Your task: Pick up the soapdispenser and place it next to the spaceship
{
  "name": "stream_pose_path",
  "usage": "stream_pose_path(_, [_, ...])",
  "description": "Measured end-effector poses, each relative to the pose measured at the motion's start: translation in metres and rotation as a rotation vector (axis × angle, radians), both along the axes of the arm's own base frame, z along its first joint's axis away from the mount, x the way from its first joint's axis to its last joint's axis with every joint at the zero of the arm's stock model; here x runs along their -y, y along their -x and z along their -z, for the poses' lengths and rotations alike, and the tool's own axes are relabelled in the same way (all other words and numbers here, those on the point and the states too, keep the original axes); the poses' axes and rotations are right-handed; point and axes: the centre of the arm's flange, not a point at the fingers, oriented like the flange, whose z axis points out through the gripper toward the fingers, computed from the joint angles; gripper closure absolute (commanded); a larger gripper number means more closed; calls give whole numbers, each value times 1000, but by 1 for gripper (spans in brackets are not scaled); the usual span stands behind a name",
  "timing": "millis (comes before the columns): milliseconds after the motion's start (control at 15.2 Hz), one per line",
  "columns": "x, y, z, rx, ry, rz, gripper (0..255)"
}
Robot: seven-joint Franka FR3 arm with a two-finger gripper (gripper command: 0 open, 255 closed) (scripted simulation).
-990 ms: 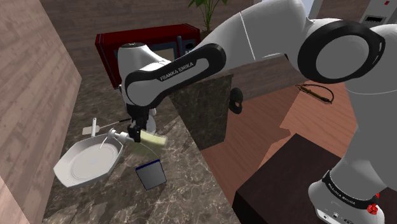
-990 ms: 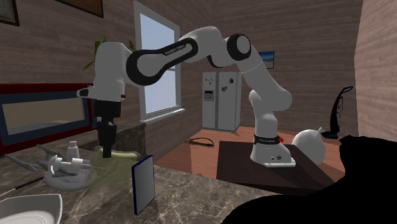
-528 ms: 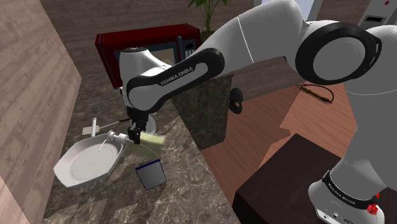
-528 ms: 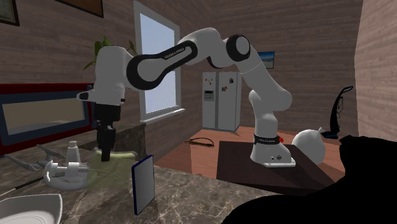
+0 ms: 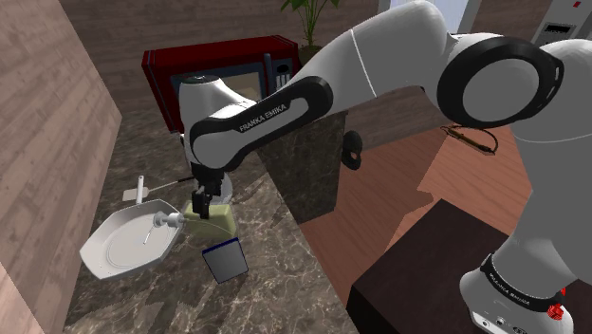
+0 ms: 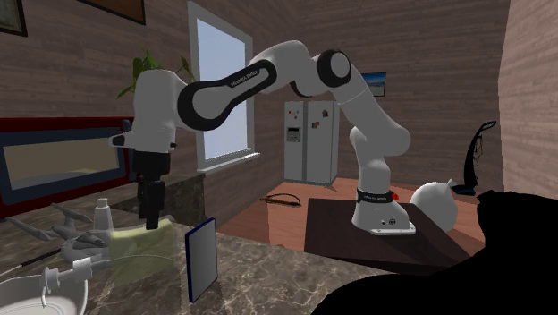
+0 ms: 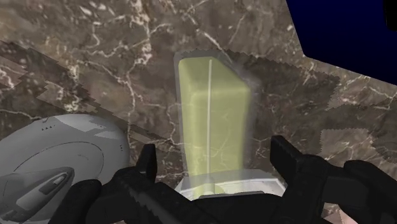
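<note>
The soap dispenser [image 5: 211, 220], a clear bottle of yellow-green liquid with a white pump, lies on its side on the marble counter [image 5: 275, 256]. Its pump end [image 6: 71, 268] reaches over the rim of the white plate [image 5: 119, 249]. My gripper [image 5: 200, 204] hangs just above the bottle's neck, open. In the wrist view the bottle [image 7: 213, 121] lies between the two fingers [image 7: 147, 167] without touching either. The grey spaceship [image 6: 67, 228] sits right beside the bottle, next to the gripper [image 7: 216, 159], and its rounded hull [image 7: 57, 159] shows there.
A dark blue slab [image 5: 225, 260] stands upright on the counter just in front of the bottle's base. A red microwave [image 5: 218, 62] stands at the back, and a wooden wall [image 5: 47, 114] runs along the shoulder view's left. The counter edge drops off toward the floor [image 5: 398, 190].
The fingers have opened and let go of the soap dispenser. It has dropped from its raised, tilted hold to lie flat on the counter, pump toward the plate.
</note>
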Motion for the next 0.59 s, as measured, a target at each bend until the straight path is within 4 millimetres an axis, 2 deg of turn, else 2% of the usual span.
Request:
stream_pose_path(132, [0, 1, 0, -1, 0, 0, 0])
stream_pose_path(396, [8, 3, -39, -1, 0, 0, 0])
stream_pose_path(594, [10, 4, -49, 0, 0, 0, 0])
